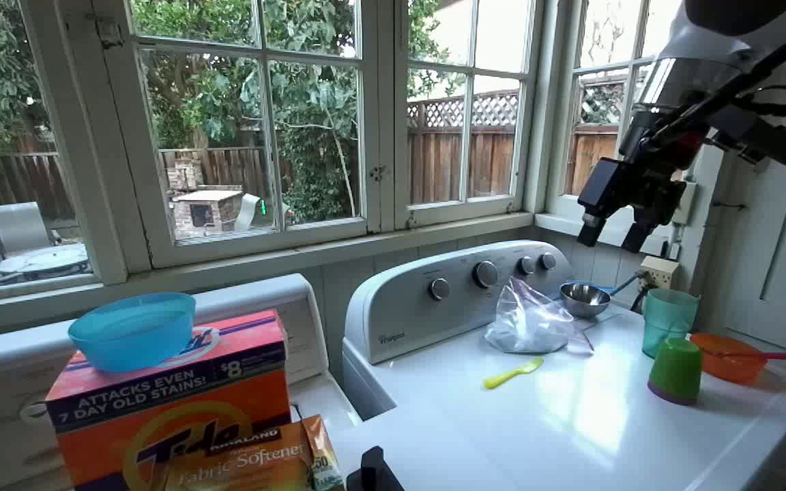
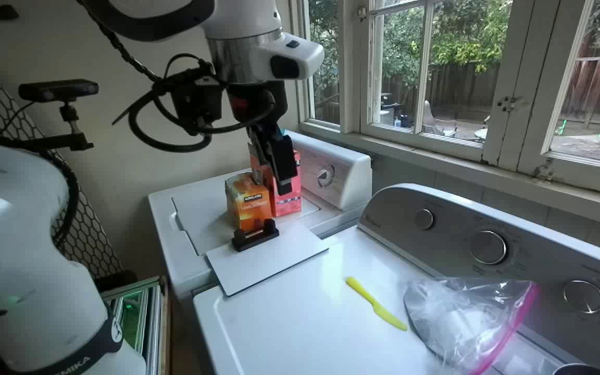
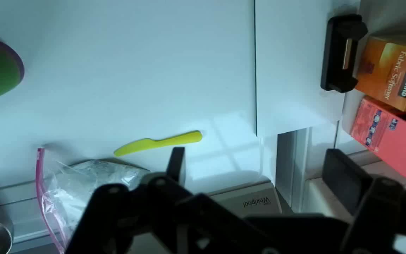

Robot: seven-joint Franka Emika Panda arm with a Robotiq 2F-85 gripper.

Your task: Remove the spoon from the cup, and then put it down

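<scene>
White and glossy, the top of the Whirlpool laundry machine serves as work surface, spread well below the gripper. The tool's height appears meant for clearance over whatever is stood there. Tool state: fingers spread wide, nothing held between them; such a gap suits a first approach.

On one finger's side, well apart, the Tide detergent box is stood; the blue bowl is parked on its flat top, presumably to spare working room. The Kirkland fabric softener box is set just beside it, on that same side.

On the opposite finger's side, the zip bag is slumped near the control panel. Farther out that way the orange bowl is placed, a pink-handled utensil laid across its edge, handle outward, probably for easy pickup. Well apart from the tool on this side, the translucent green tumbler is stood upright, mouth up, as a spoon resting inside would require; it is taken as the cup meant. Near it the purple-rimmed green cup is inverted, rim down, a stable rest but useless for extraction.

Below the tool, the yellow-green plastic knife is laid flat. Spoon: not made out in any view, possibly screened by the tumbler wall; removal judged pending.
</scene>
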